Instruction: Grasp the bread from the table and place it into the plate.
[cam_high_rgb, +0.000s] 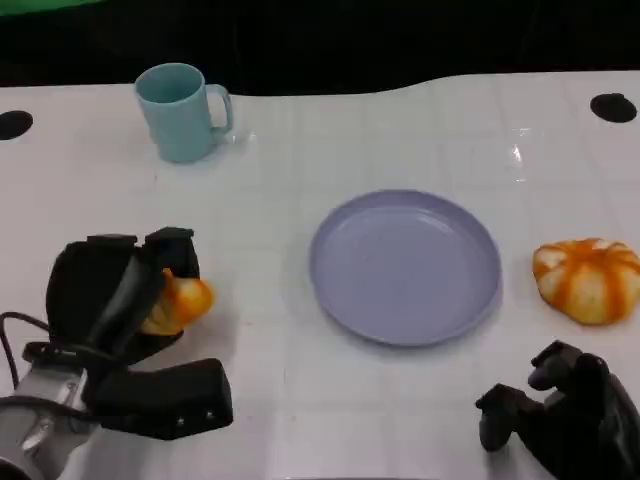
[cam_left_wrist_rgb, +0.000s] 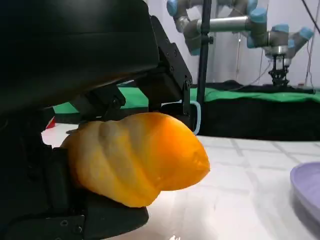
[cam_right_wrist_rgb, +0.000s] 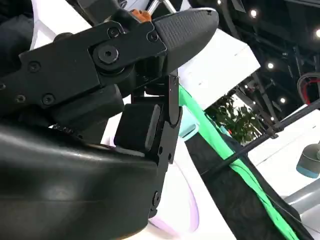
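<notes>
My left hand (cam_high_rgb: 110, 300) grips an orange-and-yellow twisted bread (cam_high_rgb: 185, 300) at the table's left, low over the white surface. In the left wrist view the bread (cam_left_wrist_rgb: 135, 160) is clasped between black fingers (cam_left_wrist_rgb: 165, 85) above and the thumb below. The lavender plate (cam_high_rgb: 405, 265) lies in the middle of the table, to the right of that hand, and its rim (cam_left_wrist_rgb: 307, 187) shows in the left wrist view. My right hand (cam_high_rgb: 565, 415) rests at the near right edge with fingers curled in and nothing in them.
A second, round orange-striped bread (cam_high_rgb: 588, 280) lies just right of the plate. A light blue mug (cam_high_rgb: 182, 110) stands at the back left. Two black discs (cam_high_rgb: 613, 107) mark the table's far corners. Bare white table lies between my left hand and the plate.
</notes>
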